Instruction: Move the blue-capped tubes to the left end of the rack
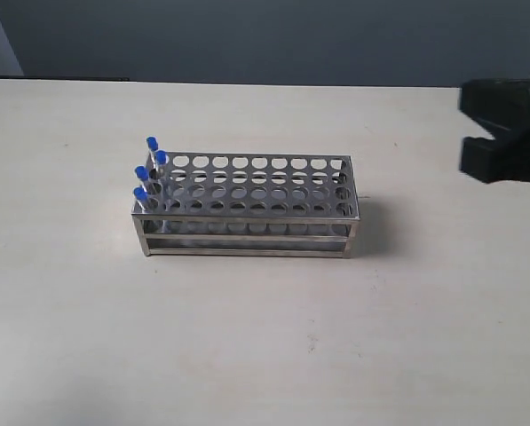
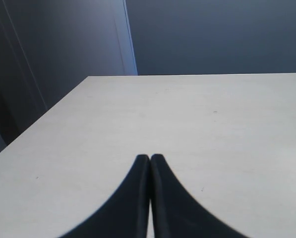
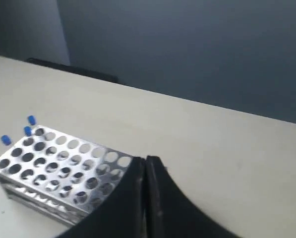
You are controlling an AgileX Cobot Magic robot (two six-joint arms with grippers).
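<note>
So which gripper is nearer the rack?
Right. The right gripper is off the rack's tube-free end, with the rack in its camera; the left gripper sees only table and is out of the exterior view.

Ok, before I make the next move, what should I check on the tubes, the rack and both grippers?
1. All four tubes at the left end of the rack: ok, four blue caps cluster there.
2. No tube elsewhere in the rack: ok, every other hole shows empty.
3. Right gripper free: ok, shut on nothing, off to the rack's right.
4. Left gripper free: ok, shut on nothing, over bare table.
5. Rack flat on the table: ok.
6. Tubes seated to the bottom: cannot tell, their lower ends are hidden by the frame.
</note>
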